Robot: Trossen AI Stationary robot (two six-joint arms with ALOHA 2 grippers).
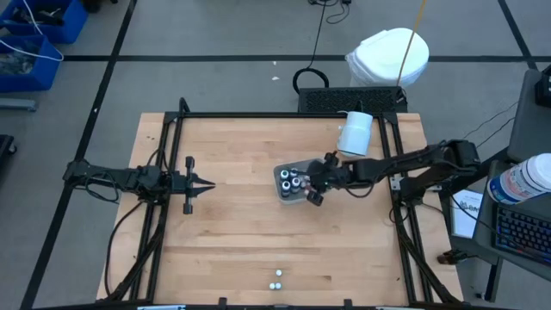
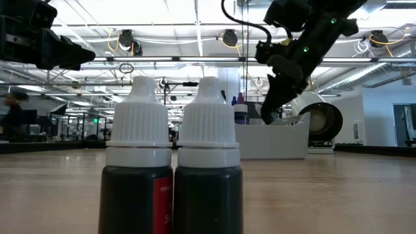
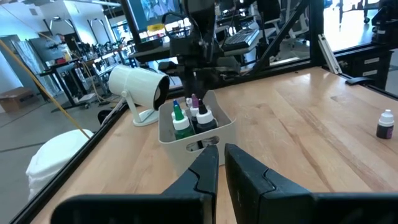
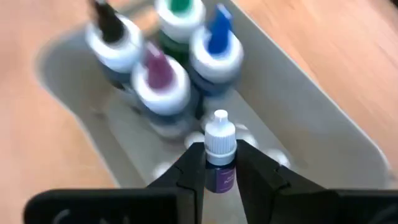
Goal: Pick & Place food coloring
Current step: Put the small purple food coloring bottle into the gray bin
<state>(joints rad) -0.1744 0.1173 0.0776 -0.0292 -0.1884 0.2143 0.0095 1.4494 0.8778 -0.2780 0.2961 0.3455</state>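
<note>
The right gripper [image 4: 221,165] hangs over the grey plastic tray [image 1: 282,177] near the middle of the wooden table [image 1: 241,232]. Its two dark, flat-faced fingers [image 4: 189,168] are clamped on a small dropper bottle [image 4: 219,155], an upright cylinder with a dark body, a purple label and a ribbed white cap. The bottle is held inside the tray's rim.

The tray is a smooth, thin-walled rectangular bin with rounded corners. Four larger bottles [image 4: 161,81] stand grouped at one end, each with a white collar and a coloured conical tip: black, green, blue and purple. Small whitish caps [image 4: 277,158] lie on the tray floor below the held bottle.

Three more small dropper bottles [image 1: 275,279] stand close together near the table's front edge, white ribbed caps on dark bodies.

The left gripper [image 1: 207,182] waits above the table's left half, with its tapered fingers pressed nearly together, holding nothing. A white cylinder [image 1: 355,133] lies behind the tray.
</note>
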